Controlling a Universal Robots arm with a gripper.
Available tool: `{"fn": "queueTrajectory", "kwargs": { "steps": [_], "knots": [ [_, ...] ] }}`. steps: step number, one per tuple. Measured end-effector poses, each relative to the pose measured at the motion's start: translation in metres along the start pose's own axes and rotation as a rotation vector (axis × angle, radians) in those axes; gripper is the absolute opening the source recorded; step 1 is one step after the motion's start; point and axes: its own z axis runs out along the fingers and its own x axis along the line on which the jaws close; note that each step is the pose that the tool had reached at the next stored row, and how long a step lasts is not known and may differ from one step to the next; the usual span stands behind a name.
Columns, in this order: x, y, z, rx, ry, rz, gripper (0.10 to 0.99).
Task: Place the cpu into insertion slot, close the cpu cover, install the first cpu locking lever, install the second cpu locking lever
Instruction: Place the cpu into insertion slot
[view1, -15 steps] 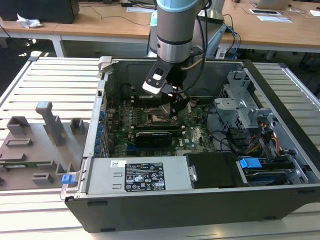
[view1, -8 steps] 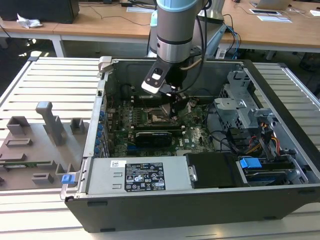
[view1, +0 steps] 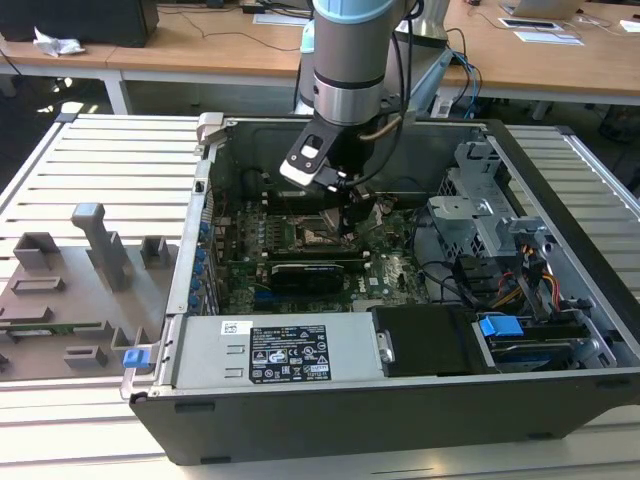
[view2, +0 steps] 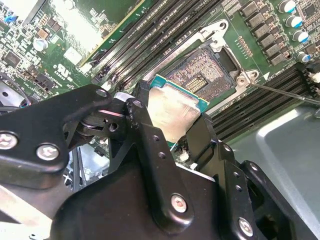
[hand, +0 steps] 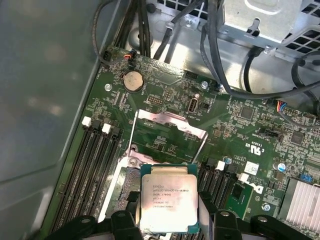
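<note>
Some print is legible enough to read. The cpu (hand: 168, 204) bears several lines of fine dark print on its metal top. Near the cpu, a white sticker (hand: 252, 167) on the motherboard (hand: 235, 135) shows tiny marks. Well apart from the cpu, the power supply (view1: 200, 362) carries a white label (view1: 290, 362) with small symbols.

the cpu (hand: 167, 204) is silver-grey with a green rim, the hand (view2: 172, 117) black, the motherboard (hand: 225, 120) green, the insertion slot (view2: 210, 70) black-framed.

I'm seeing the cpu (hand: 167, 202) showing a smooth, satin silver metal top. The gripper (view2: 172, 120) fingers (view2: 150, 145) are looking matt black, with bright metal screws (view2: 179, 202). The insertion slot (view2: 210, 70) is glinting with a pale metallic sheen, the cpu cover (hand: 170, 120) is shining as bare silver metal, and the motherboard (hand: 240, 130) is gleaming glossy green.
</note>
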Motion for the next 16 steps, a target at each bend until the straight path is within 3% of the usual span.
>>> {"fn": "queueTrajectory", "kwargs": {
  "steps": [16],
  "knots": [
    [0.0, 0.0, 0.0002, 0.001, -0.0118, 0.121, 0.541]
  ]
}}
